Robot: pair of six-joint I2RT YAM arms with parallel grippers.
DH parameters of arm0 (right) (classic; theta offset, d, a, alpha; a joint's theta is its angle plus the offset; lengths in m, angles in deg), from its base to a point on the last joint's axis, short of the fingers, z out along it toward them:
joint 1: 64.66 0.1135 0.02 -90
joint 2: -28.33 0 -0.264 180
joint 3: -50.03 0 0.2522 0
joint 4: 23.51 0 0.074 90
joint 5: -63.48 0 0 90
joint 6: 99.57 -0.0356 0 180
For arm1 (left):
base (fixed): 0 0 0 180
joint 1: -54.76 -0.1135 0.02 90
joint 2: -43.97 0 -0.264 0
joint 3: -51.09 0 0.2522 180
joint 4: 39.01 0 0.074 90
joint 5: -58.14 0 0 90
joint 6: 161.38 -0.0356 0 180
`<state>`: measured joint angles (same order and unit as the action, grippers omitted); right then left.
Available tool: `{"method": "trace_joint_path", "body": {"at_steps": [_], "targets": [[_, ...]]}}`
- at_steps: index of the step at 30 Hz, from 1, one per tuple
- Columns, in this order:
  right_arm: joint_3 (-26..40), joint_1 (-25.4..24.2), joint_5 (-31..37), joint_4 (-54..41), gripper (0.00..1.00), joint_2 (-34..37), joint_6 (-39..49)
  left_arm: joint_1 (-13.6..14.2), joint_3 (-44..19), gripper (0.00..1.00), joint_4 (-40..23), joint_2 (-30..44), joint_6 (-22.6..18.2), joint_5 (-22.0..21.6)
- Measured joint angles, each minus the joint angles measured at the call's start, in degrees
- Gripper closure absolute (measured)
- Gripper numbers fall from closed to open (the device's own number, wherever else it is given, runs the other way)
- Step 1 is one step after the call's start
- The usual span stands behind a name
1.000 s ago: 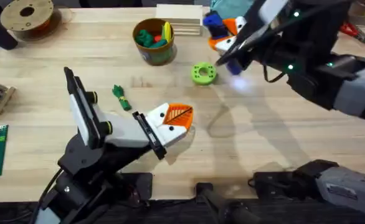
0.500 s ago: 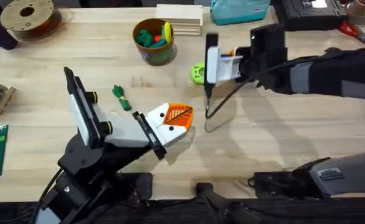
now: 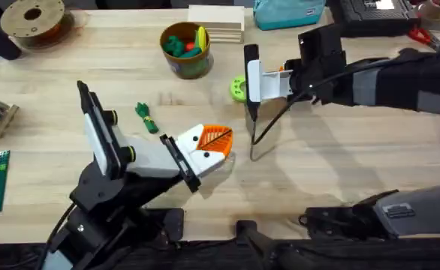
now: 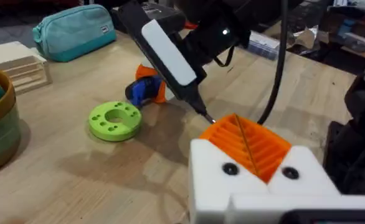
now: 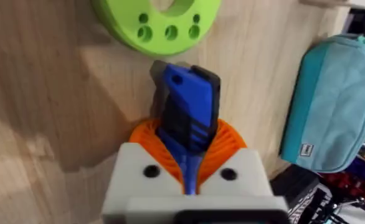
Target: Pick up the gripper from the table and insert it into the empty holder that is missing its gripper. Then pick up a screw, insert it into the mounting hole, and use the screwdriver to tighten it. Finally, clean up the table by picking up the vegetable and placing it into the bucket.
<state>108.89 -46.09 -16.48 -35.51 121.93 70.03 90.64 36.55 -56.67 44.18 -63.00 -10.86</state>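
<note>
Right end effector (image 3: 269, 81) is clamping the screwdriver (image 3: 251, 79) blunt end down, angling toward the left end effector (image 3: 209, 146), whose orange fins are sitting together, propped low over the surface (image 3: 340, 165) as a fixture. Vegetable (image 3: 146, 117) is lying left of it; bucket (image 3: 185, 51) is sitting at the back, awaiting cleanup.

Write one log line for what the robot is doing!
right gripper: shut on blue pen-shaped screwdriver | left gripper: shut | dark green toy vegetable: on table

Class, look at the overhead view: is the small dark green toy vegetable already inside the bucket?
No. The vegetable lies on the bare table, apart from the bucket, beside the left arm.
</note>
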Motion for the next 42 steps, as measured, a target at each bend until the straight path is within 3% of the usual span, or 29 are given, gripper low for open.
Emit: {"method": "trace_joint_path", "body": {"at_steps": [3, 8, 9, 18, 25, 27, 31, 32, 37, 42], "targets": [[0.3, 0.0, 0.4, -1.7, 0.791, -0.3, -0.7, 0.0, 0.0, 0.997, 0.0, 0.0, 0.0, 0.0], [1.1, 0.0, 1.4, -3.0, 0.187, -1.0, -0.9, 0.0, 0.0, 0.997, 0.0, 0.0, 0.0, 0.0], [1.4, 0.0, 1.6, -3.6, 0.14, -1.4, -1.0, 0.0, 0.0, 0.997, 0.0, 0.0, 0.0, 0.0], [0.2, 0.0, 2.3, -9.8, 0.116, -5.4, -6.9, 0.0, 0.0, 0.997, 0.0, 0.0, 0.0, 0.0], [-0.8, 0.0, 2.3, -18.1, 0.11, -15.8, -19.7, 0.0, 0.0, 0.978, 0.0, 0.0, -0.1, 0.0], [-0.8, 0.0, 2.3, -21.4, 0.11, -19.9, -23.8, 0.0, 0.0, 0.733, 0.0, 0.0, -0.2, 0.0], [-0.6, 0.0, 2.2, -29.8, 0.11, -28.1, -34.7, 0.0, 0.0, 0.101, 0.0, 0.0, -0.2, 0.0], [-0.5, 0.0, 2.2, -32.0, 0.11, -29.8, -37.8, 0.0, 0.0, 0.037, 0.0, 0.0, -0.1, 0.0], [0.4, 0.0, 2.1, -39.1, 0.106, -36.3, -53.3, 0.0, 0.0, 0.014, 0.0, 0.0, 0.0, -0.3], [0.5, 0.0, 2.1, -41.2, 0.105, -41.6, -66.4, 0.0, 0.0, 0.014, 0.4, 0.0, 0.0, -3.3]]}}
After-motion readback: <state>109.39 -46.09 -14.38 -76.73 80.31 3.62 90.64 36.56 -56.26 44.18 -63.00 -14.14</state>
